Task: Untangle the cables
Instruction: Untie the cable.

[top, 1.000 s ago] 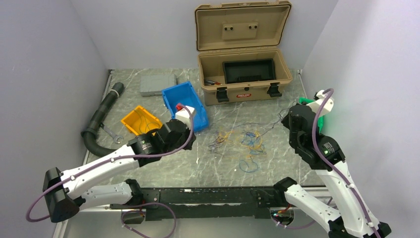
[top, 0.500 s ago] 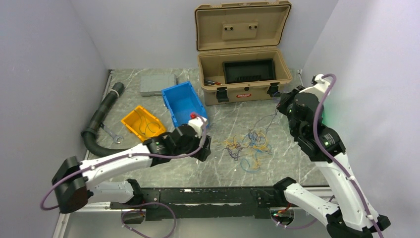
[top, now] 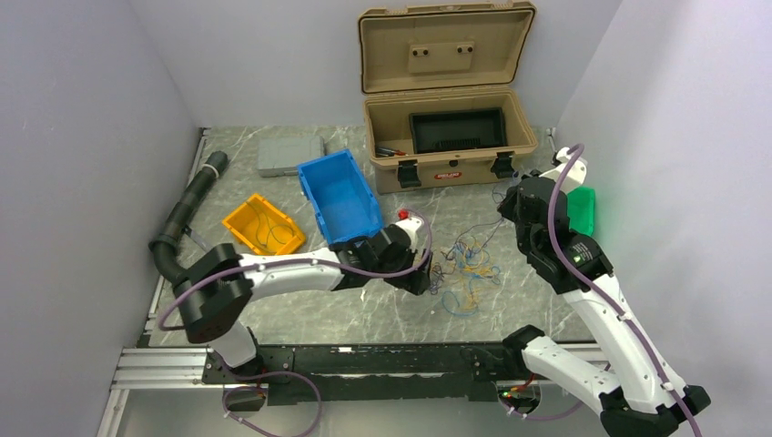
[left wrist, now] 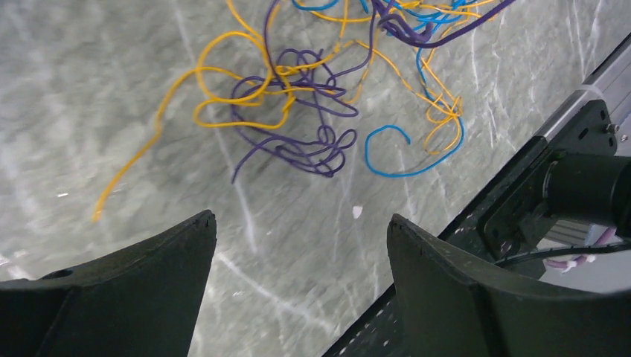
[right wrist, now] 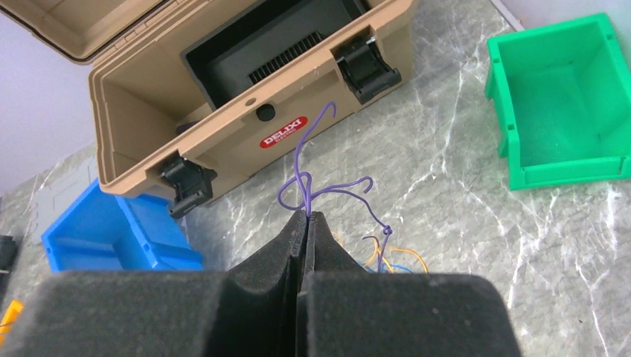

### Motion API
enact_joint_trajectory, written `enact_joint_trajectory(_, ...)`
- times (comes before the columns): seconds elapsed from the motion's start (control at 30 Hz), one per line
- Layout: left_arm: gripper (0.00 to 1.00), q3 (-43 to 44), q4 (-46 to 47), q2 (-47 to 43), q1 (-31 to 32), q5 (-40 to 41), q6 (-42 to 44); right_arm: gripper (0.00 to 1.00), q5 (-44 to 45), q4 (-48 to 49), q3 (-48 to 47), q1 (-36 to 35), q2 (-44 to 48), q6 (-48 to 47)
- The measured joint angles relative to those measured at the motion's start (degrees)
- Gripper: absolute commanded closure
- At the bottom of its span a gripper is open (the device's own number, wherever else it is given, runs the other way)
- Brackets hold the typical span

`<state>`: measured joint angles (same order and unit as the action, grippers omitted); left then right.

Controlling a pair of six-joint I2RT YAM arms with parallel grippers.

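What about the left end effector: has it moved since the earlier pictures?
Yes. The left end effector has moved right, from beside the near end of the blue bin to the left edge of the cables.

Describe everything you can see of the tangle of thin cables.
The cables are thin, flexible wires in purple, orange-yellow and blue, looped loosely together on the marble-patterned table in front of the open tan case. One purple strand rises from the pile, pinched in the shut right gripper. The open left gripper hovers beside it, touching no wire.
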<state>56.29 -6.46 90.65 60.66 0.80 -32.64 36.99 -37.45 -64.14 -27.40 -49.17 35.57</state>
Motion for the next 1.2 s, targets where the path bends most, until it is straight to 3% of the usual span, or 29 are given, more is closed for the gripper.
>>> enact_joint_trajectory(0.17, 0.2, 2.12, 3.8, 8.83, 1.05, -0.98, -5.27, 1.0, 0.0, 0.2, 1.01, 0.0, 0.55, 1.11)
enact_joint_trajectory(0.27, 0.33, 5.25, 3.39, 14.53, 1.44, -0.2, -6.73, 1.0, 0.02, 0.26, 1.11, 0.0, 1.16, 1.6)
enact_joint_trajectory(0.3, 0.47, 6.71, 3.58, 15.78, 1.53, 0.31, -7.23, 1.0, 0.04, 0.28, 1.14, 0.0, 1.4, 1.73)
enact_joint_trajectory(0.37, 0.9, 9.18, 3.87, 17.4, 1.68, 1.07, -8.0, 1.0, 0.33, 0.24, 1.25, 0.0, 1.92, 2.1)
enact_joint_trajectory(0.4, 1.0, 9.62, 3.98, 17.86, 1.7, 1.44, -8.31, 1.0, 0.63, 0.24, 1.33, 0.0, 2.08, 2.36)
enact_joint_trajectory(0.57, 1.0, 5.66, 4.39, 15.56, 1.88, 4.39, -6.67, 1.0, 4.24, -1.53, 3.06, 0.0, 1.92, 5.73)
enact_joint_trajectory(0.7, 1.0, -1.22, 0.15, 5.62, 1.53, 5.22, -2.95, 1.0, 6.62, -4.68, 7.67, 0.31, 1.11, 10.6)
enact_joint_trajectory(0.9, 1.0, 0.81, -14.19, -11.45, -0.5, 3.69, 6.25, 0.98, 4.28, -7.28, 18.82, 0.74, -1.31, 17.51)
enact_joint_trajectory(0.93, 1.0, 1.62, -16.79, -13.31, -1.11, 4.02, 7.1, 0.91, 3.32, -7.34, 20.68, 0.74, -1.68, 18.1)
enact_joint_trajectory(0.97, 1.0, 2.23, -18.93, -14.86, -1.73, 4.31, 7.74, 0.75, 2.36, -7.19, 22.32, 0.74, -1.84, 18.38)
enact_joint_trajectory(1.03, 1.0, 2.78, -23.43, -18.56, -4.24, 4.72, 8.5, 0.24, -0.81, -6.6, 25.51, 0.74, -1.7, 17.66)
enact_joint_trajectory(1.07, 1.0, 2.78, -25.2, -20.31, -5.92, 4.72, 9.07, 0.13, -3.1, -5.55, 26.69, 0.74, -1.46, 16.24)
enact_joint_trajectory(1.13, 1.0, 2.58, -27.26, -23.58, -9.09, 4.46, 9.75, 0.05, -9.38, -2.32, 28.44, 0.98, -0.52, 11.43)
enact_joint_trajectory(1.2, 1.0, 2.4, -28.13, -27.28, -11.67, 3.98, 10.78, 0.06, -20.11, 4.26, 31.06, 1.01, 1.66, 5.66)
